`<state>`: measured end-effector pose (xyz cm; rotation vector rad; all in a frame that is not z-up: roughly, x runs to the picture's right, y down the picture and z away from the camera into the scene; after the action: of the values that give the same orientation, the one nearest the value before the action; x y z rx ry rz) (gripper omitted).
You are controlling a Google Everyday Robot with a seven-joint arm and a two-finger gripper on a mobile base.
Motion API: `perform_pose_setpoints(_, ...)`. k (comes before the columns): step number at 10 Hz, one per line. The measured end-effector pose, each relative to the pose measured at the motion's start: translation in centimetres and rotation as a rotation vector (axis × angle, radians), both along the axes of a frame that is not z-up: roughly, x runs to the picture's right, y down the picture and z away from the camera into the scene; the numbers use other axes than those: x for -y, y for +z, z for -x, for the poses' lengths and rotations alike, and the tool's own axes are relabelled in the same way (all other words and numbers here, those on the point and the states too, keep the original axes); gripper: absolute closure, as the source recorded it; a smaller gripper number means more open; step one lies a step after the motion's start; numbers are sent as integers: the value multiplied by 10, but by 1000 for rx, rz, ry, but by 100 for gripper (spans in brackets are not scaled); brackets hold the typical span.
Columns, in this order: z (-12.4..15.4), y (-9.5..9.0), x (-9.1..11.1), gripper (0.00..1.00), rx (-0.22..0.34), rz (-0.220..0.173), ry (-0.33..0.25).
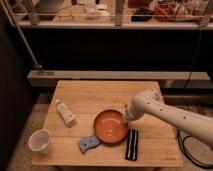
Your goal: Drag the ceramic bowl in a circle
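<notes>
An orange ceramic bowl [110,126] sits on the wooden table [90,95], a little front of centre. My white arm comes in from the right, and my gripper [127,119] is down at the bowl's right rim, touching it. The bowl's front left edge lies against a blue sponge [88,144].
A small white bottle [65,113] lies at the left. A white cup [39,141] stands at the front left corner. A black bar-shaped object [132,144] lies at the bowl's front right. A railing and a dark drop lie behind the table.
</notes>
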<state>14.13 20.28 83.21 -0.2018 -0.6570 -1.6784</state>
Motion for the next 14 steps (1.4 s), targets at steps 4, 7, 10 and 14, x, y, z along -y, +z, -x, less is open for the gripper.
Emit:
perform_pose_setpoints(4,46,7,11,99,34,-56,-29)
perform_pose_setpoints(7,66,22,58,99,58,-117,-34)
perform_pose_setpoints(10,71,40,88,99,91,-111,-3)
perform_pose_setpoints(14,21,51,100,99,46,-95,102)
